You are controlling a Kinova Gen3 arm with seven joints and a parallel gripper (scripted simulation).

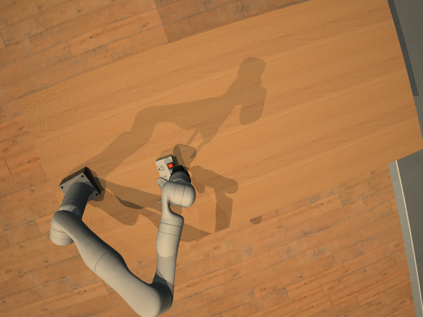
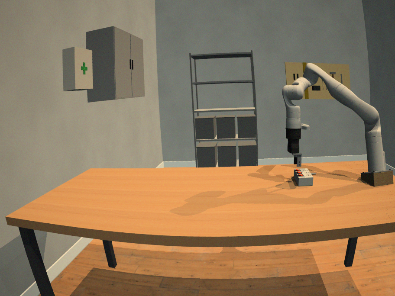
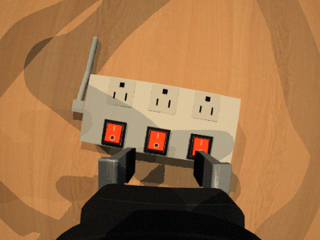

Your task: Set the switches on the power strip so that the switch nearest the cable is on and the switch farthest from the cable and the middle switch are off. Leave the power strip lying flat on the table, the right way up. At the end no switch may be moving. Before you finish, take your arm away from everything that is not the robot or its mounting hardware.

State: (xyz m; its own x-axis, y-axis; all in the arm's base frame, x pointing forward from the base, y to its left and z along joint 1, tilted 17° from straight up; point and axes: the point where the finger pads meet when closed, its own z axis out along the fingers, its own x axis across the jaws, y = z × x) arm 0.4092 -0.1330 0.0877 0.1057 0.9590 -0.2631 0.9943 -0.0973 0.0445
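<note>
Wrist view, looking down. The pincer [image 3: 164, 170] hangs with its two fingers spread wide apart and nothing between them; one fingertip [image 3: 123, 166] shows at lower left of centre, the other at lower right, both poised over the near long edge of the power strip [image 3: 161, 114]. The strip lies flat and right way up on the worktop [image 3: 262, 44], just above the pincer in the frame. Its long axis runs left to right with a slight downward tilt toward the right, roughly parallel to the line joining the two fingers. The cable [image 3: 89, 69] leaves the strip's left end and runs nearly straight up in the frame, so the strip points cable-end left.

Three red rocker switches line the lower row, the outlets the upper row. The switch nearest the cable [image 3: 114, 132] sits just above the left finger; the middle switch [image 3: 157, 141] falls above the gap between the fingers; the switch farthest from the cable [image 3: 201, 145] sits just above the right finger. Which rockers are on cannot be told with certainty.

In the exterior view, the pincer hovers a little above the strip at right of centre. As a judgement, the coming press depends on shifting one finger upward in the frame onto a chosen rocker.
</note>
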